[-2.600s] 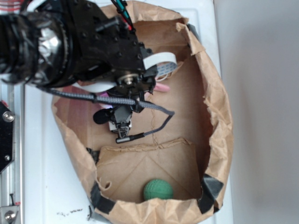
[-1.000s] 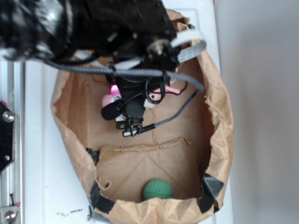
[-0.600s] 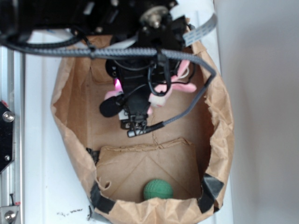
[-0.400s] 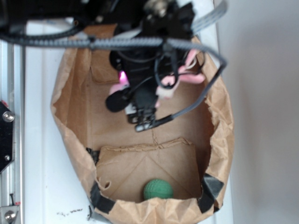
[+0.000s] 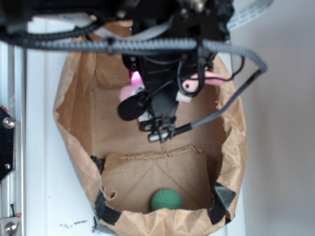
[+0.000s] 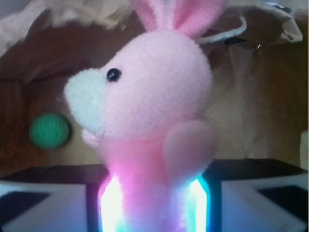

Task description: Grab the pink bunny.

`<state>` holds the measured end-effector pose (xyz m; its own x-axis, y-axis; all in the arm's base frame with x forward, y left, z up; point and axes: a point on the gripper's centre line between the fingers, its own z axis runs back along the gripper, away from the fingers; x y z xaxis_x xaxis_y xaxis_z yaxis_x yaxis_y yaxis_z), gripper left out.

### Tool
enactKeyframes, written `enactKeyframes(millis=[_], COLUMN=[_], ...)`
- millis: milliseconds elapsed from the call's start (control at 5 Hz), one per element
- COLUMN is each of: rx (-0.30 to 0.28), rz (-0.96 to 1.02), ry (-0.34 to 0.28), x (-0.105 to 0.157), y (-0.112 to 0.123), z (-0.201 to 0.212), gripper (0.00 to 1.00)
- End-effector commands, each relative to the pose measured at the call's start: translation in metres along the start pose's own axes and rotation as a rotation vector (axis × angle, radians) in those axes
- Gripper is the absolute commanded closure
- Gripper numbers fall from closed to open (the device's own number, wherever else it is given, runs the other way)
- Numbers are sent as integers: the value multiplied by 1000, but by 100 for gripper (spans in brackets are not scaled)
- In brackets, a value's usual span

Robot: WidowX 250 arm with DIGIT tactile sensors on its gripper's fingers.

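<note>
My gripper [image 6: 153, 203] is clamped on the lower body of the pink bunny [image 6: 157, 116]; in my wrist view it stands upright between the pads, long axis vertical, ears up, whitish muzzle facing left; it hangs above the floor of the brown paper bag [image 5: 231, 132]; a green ball [image 5: 166, 200] lies well apart, near the bag's rim.

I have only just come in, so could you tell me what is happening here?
The WidowX arm has the pink bunny clamped between the fingers of its gripper, its body squeezed and its head above them. In the exterior view the gripper hangs over an open paper bag with the bunny partly hidden. A green ball lies untouched on the bag's floor.
</note>
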<state>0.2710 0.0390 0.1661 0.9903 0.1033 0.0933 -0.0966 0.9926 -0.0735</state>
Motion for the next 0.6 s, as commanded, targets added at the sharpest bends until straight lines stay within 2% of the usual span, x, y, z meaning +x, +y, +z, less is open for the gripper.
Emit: enactKeyframes(millis=[0, 200, 400], rx=[26, 50, 116], rz=[-76, -78, -73], ry=[-217, -202, -215], x=[-28, -31, -28], y=[-18, -20, -20], z=[58, 57, 47], gripper=[100, 100, 100])
